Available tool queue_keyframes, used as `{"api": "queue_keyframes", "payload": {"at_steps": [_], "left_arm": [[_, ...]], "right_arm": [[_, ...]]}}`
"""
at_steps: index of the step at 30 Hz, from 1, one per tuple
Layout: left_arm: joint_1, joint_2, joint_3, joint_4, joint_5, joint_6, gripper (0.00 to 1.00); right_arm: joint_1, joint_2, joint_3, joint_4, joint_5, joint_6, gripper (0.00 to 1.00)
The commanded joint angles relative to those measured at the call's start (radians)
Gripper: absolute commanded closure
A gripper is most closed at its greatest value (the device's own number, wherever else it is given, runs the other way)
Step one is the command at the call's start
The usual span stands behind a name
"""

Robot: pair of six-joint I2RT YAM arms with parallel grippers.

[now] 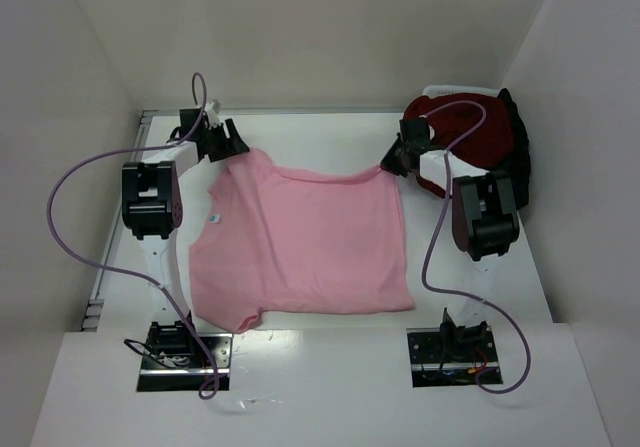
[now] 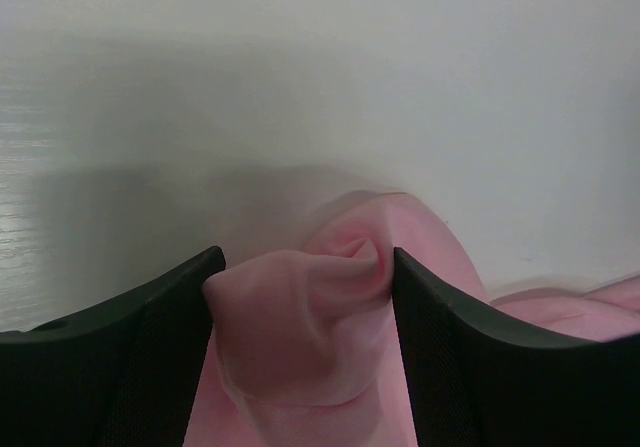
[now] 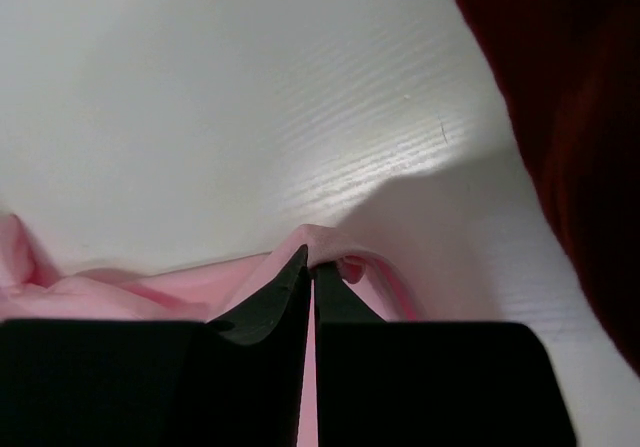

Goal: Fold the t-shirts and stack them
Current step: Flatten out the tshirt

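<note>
flat pink t-shirt (image 1: 300, 247); left fingers (image 2: 130, 367) and right fingers (image 3: 260, 367) pinch its far corners.

A white table (image 1: 330, 142) fills the middle. Plain white walls (image 1: 300, 37) stand along the table's far, left and right edges. A white tub's rim (image 1: 450, 90) shows at the table's far right corner.

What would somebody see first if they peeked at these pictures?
A big pink t-shirt jumps out first, spread nearly flat in the middle of the white table. The left claw and the right claw each pinch one of its far corners. At the far right sits a heap of dark red and black shirts.
</note>
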Motion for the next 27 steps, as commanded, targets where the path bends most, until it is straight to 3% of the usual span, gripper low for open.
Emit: {"api": "queue_keyframes", "payload": {"at_steps": [1,4,6,10,14,18,21,27], "left_arm": [[0.001,0.039,0.054,0.001,0.041,0.033,0.25],[0.001,0.049,0.077,-0.01,0.05,0.033,0.25],[0.001,0.049,0.091,-0.022,0.05,0.033,0.15],[0.001,0.07,0.135,-0.031,0.05,0.033,0.08],[0.001,0.108,0.184,-0.054,0.041,0.033,0.12],[0.001,0.128,0.205,-0.088,0.031,0.033,0.23],[0.001,0.119,0.205,-0.113,0.031,0.061,0.23],[0.001,0.09,0.214,-0.194,0.012,0.102,0.07]], "right_arm": [[0.004,0.043,0.068,0.038,0.028,-0.016,0.95],[0.004,0.074,0.096,0.038,0.028,-0.016,0.97],[0.004,0.088,0.122,0.029,0.028,-0.016,0.97],[0.004,0.12,0.133,0.029,0.028,-0.016,0.95],[0.004,0.131,0.153,0.029,0.028,-0.016,0.77],[0.004,0.164,0.171,0.017,0.018,-0.016,0.7],[0.004,0.193,0.213,0.005,0.009,-0.016,0.6],[0.004,0.212,0.236,-0.017,0.009,-0.016,0.55]]}}
